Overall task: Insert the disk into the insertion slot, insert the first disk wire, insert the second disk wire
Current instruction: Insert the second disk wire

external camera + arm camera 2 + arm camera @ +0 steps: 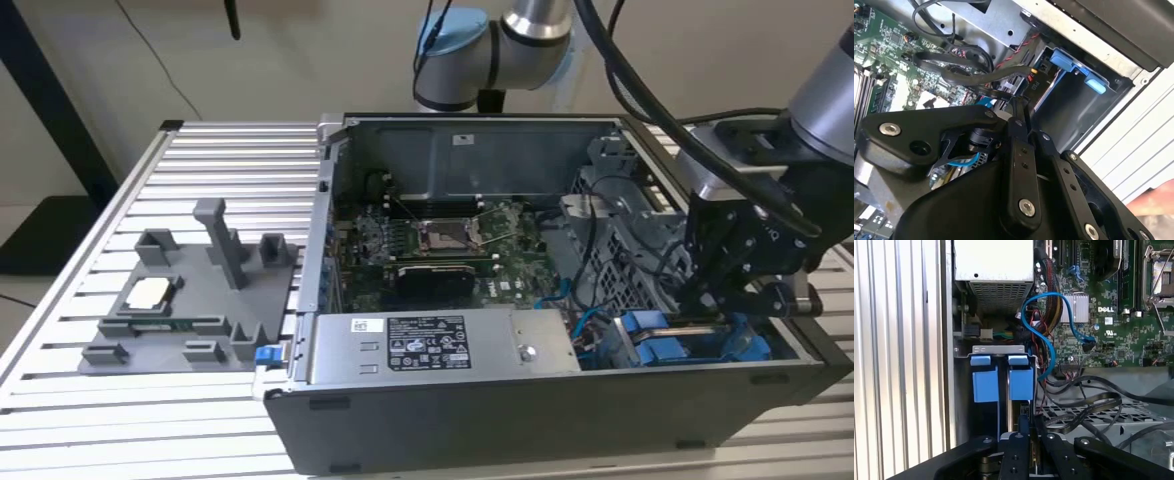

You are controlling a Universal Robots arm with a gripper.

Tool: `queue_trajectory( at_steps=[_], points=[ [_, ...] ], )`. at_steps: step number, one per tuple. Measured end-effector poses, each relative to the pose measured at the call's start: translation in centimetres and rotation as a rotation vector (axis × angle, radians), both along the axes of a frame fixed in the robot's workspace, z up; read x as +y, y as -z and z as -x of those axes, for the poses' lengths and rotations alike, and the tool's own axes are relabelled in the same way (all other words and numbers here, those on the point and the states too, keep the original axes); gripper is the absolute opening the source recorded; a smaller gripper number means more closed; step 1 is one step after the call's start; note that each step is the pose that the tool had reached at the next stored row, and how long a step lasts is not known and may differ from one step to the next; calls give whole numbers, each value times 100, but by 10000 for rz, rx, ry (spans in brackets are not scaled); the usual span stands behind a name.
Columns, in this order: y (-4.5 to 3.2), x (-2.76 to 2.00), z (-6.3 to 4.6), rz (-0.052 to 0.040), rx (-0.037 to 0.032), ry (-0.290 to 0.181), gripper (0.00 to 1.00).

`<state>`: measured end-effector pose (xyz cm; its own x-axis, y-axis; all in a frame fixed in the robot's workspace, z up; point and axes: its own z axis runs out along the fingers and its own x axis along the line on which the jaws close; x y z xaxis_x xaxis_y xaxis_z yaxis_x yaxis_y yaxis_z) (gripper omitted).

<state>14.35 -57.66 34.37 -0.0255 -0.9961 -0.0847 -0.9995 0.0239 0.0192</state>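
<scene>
Looking first at the insertion slot (pixel 694 345), I find it in the case corner nearest the exterior view's right, its blue rails (pixel 1002 376) showing in the first wrist view. A narrow edge-on body sits between those rails; I judge it to be the disk, already in the bay, though its label is hidden.

My end effector (pixel 727 300) hangs directly over the slot. In the first wrist view its fingers (pixel 1020 440) lie close together and appear closed on a black cable's end at the side of the bay, so I read it as clamped there, with some doubt.

Risks, as I judge them: a tilted disk could bind against the rails; a blue data cable (pixel 1046 322) and black cables (pixel 1089 405) loop just beside the bay and could be pinched or snagged by the black linkage (pixel 1019 165). The wires near the connector end are tangled, so picking out one plug looks awkward.

Surroundings: the power-supply box (pixel 434 345) lies beside the bay towards the exterior view's left; the motherboard (pixel 441 245) sits behind it. Outside the case, a grey fixture plate (pixel 187 300) with posts stands on the ribbed surface (pixel 147 400), well apart.
</scene>
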Motion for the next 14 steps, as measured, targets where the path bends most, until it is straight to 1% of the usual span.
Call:
queue_trajectory(
  at_steps=[6, 8, 9, 10, 11, 14],
  points=[
    [60, 0, -1, 5, -1, -11, 16],
    [66, 0, -1, 3, -4, -11, 16],
    [69, 0, -1, -7, -4, -10, 17],
    [57, 0, -1, -9, -3, -11, 17],
    [36, 0, -1, -11, -2, -11, 24],
    [-57, 0, -1, 0, -2, -10, 24]
  ],
)
